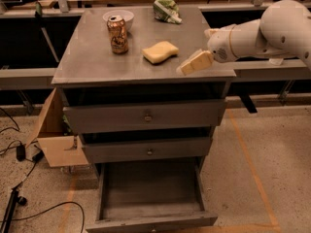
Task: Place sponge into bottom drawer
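Grey metal is seen across the cabinet top (92, 62), with a concrete floor below. The gripper (195, 62) is held low over the near right corner of that top, angled down and toward the middle. It is open. Nothing is seen to be held by it.

The sponge (160, 52) is found flat on the top just ahead of the gripper's tip, near it but apart from it. Beyond the sponge, farther from the gripper, a soda can (118, 34) is stood upright, with a white bowl (119, 16) behind it. A crumpled green bag (166, 8) is set well beyond the gripper, at the back edge.

The bottom drawer (150, 221) is pulled out well below the gripper, and nothing is seen inside it.

The sponge is judged to be light, soft and easily squashed, not fragile, and unlikely to slip once pinched. A hold across its narrow width, near the middle where the wavy edges draw in, is judged best. A firm squeeze would be tolerated, though sagging at the ends may be expected if it is taken by one end.
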`<state>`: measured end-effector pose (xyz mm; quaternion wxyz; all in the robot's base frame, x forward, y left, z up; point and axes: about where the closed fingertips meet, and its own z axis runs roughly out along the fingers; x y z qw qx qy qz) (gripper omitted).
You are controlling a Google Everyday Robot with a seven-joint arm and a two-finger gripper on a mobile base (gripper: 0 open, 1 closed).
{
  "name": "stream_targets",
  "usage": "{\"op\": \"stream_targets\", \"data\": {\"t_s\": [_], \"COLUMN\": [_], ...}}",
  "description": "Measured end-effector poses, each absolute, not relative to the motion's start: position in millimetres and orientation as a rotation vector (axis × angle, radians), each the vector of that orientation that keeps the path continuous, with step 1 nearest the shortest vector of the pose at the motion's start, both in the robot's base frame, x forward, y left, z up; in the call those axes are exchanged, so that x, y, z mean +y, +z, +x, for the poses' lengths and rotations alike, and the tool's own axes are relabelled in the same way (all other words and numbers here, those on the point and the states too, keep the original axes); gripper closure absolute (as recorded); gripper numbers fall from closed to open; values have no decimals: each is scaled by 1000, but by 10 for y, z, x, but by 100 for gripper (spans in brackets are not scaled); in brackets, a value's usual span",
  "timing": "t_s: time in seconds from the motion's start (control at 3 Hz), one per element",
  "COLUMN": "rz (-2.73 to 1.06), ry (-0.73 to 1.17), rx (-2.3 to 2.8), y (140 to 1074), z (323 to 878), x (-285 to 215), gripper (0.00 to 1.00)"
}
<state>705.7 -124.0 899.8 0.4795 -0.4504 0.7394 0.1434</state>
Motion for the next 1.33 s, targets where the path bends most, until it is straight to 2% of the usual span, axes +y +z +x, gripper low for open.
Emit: {"op": "stream_targets", "data": {"t_s": [1.33], "rz": [-857], "ry": [512], "rx": [1835], "y": [8483], "z": [7875], "x": [-449], "gripper": [0]}}
